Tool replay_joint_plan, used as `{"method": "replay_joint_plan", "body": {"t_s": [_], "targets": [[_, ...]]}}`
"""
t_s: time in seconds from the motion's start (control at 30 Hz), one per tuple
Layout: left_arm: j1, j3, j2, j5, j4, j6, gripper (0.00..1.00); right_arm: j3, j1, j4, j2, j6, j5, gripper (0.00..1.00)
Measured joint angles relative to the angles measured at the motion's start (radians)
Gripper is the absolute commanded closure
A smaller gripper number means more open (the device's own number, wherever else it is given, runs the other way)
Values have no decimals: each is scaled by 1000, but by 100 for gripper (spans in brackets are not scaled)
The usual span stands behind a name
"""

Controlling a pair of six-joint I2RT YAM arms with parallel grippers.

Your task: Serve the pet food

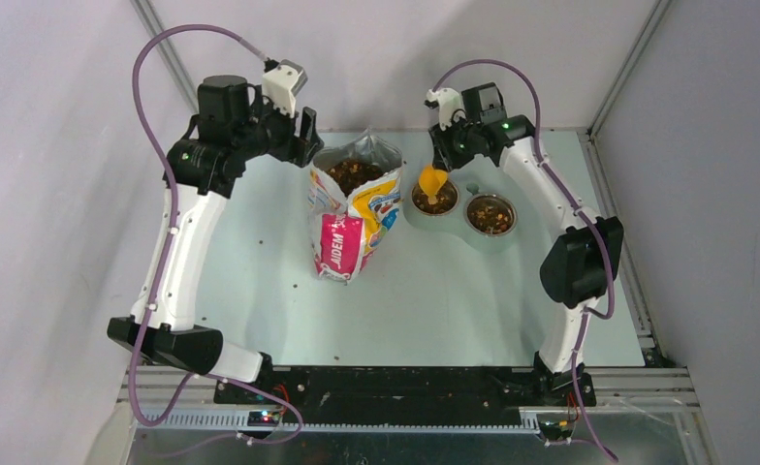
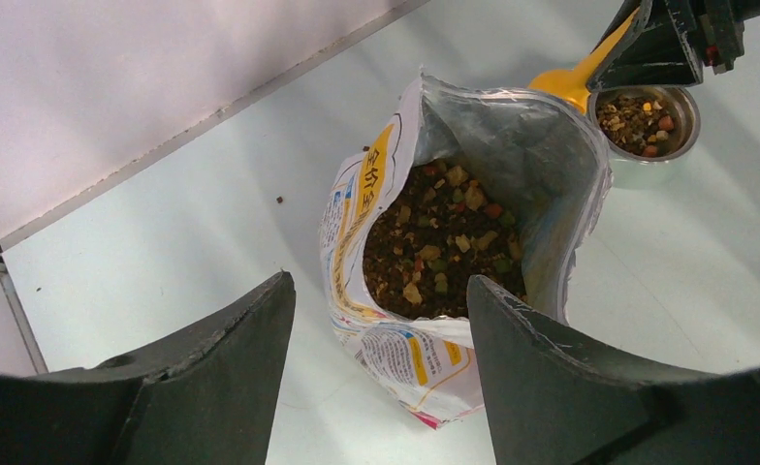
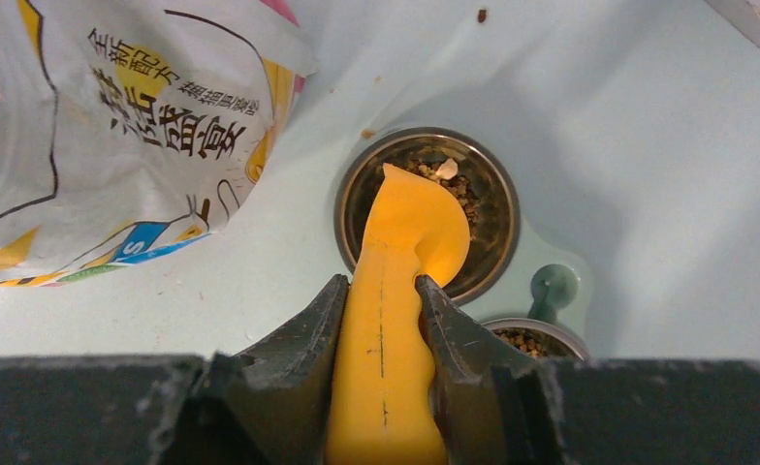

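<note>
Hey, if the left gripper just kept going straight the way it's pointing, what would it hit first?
Most likely the back wall: the open left gripper points well off straight down, so it would pass over the bag. Depth is unclear.

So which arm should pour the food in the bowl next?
Right, probably. The right gripper is shut on the yellow scoop, which hangs over the bowl nearest the bag. The left gripper is open and empty, off by the bag.

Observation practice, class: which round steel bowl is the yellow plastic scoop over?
The steel bowl beside the printed food bag; the yellow plastic scoop hangs over it.
</note>
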Motion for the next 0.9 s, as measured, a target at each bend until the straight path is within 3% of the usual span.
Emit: {"method": "replay_joint_plan", "body": {"t_s": [0.9], "targets": [[-16,0,0,-8,-5,17,27,-19,-5,-16,34,-21,79,100]]}}
